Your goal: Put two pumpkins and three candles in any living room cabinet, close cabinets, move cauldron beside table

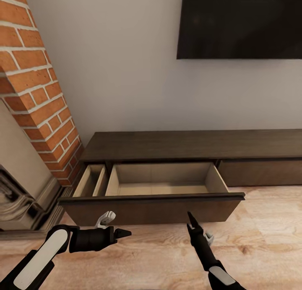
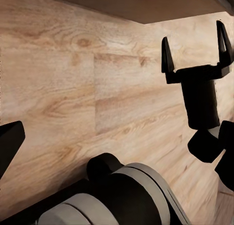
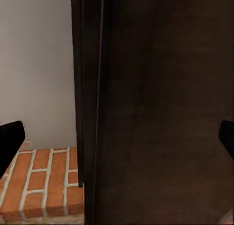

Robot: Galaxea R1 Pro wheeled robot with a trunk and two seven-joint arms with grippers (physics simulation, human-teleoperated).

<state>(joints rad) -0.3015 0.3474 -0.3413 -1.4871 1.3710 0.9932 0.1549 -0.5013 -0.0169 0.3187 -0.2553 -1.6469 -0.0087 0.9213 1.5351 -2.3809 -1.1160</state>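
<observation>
— Room? Surface?
— Wood-plank floor (image 1: 268, 239), grey wall (image 1: 126, 71), brick column (image 1: 37, 84) at left, dark screen (image 1: 239, 21) above.
— Cabinet?
— Cabinet (image 1: 188, 145) low against the wall, drawer (image 1: 155, 197) pulled out, pale inside, nothing showing in it.
— Fingers?
— Right gripper (image 2: 196, 50) spread open, empty, just before the drawer front. Left gripper (image 1: 123, 233) low over the floor, pointing right; open or closed, cannot tell.

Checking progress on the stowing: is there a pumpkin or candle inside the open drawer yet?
No: in the head view the pulled-out drawer of the cabinet shows only its bare pale bottom and walls.
</observation>
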